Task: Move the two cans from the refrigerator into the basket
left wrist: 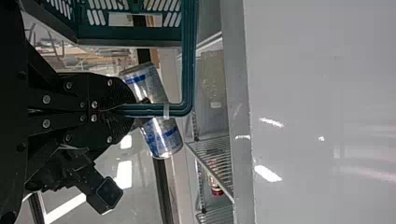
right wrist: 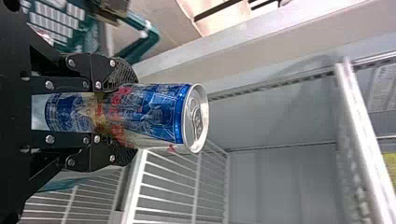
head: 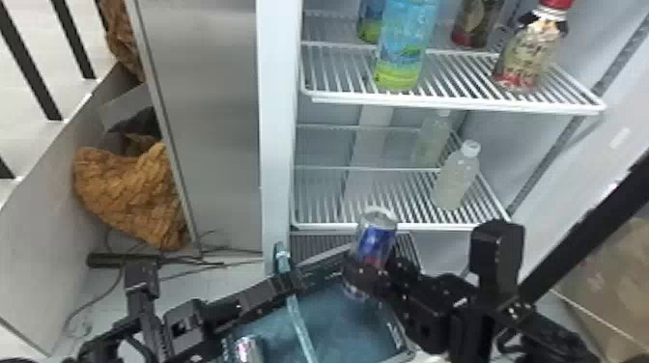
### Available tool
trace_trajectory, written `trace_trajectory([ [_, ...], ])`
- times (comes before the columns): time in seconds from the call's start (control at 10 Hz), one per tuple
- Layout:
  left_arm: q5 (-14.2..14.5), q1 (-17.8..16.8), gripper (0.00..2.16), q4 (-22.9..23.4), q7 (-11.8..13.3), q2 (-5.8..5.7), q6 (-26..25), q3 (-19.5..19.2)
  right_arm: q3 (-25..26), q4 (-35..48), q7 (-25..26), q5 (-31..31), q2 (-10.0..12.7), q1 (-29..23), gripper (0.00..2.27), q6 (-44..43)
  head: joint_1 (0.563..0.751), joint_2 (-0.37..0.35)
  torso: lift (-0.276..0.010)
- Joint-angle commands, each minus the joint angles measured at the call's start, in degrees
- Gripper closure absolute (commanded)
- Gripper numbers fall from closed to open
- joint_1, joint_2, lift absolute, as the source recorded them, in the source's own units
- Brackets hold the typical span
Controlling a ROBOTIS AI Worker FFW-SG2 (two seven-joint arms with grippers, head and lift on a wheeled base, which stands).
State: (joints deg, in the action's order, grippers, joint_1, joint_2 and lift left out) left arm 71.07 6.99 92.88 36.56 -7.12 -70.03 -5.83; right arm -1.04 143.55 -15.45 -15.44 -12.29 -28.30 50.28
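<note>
Currently, one blue-and-silver can is pinched around its body between the fingers of the right gripper; its top end is left exposed, and it is seen against the far part of the basket, in front of the lower refrigerator shelf. A second can is noted low in the head view, at the basket's left side. The teal handle is clamped by the left gripper. A clear bottle is observed upright on that shelf.
</note>
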Motion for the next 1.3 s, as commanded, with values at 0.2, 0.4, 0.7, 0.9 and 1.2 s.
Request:
trace_trajectory([
  [0.2,0.0,0.0,1.21,0.0,0.0,0.09,0.0,0.0,-1.4,-1.2,-2.6,0.2,0.4,-0.5,1.28,5.1,0.695,-0.140,-0.219],
  [0.4,0.0,0.2,1.21,0.0,0.0,0.09,0.0,0.0,-2.6,-3.7,-4.1,0.0,0.5,0.9,1.22,6.4,0.695,-0.118,-0.219],
  [0.7,0.0,0.2,1.21,0.0,0.0,0.17,0.0,0.0,-1.6,-8.1,-6.9,0.6,1.5,3.0,0.06,6.5,0.695,-0.097,-0.219],
  [0.9,0.0,0.3,1.21,0.0,0.0,0.17,0.0,0.0,0.8,-7.1,-6.9,1.3,1.8,2.2,0.16,4.7,0.695,-0.117,-0.219],
  [1.2,0.0,0.5,1.21,0.0,0.1,0.17,0.0,-0.1,4.9,-3.0,-6.9,1.5,3.0,-1.4,0.17,0.6,0.695,-0.158,-0.219],
])
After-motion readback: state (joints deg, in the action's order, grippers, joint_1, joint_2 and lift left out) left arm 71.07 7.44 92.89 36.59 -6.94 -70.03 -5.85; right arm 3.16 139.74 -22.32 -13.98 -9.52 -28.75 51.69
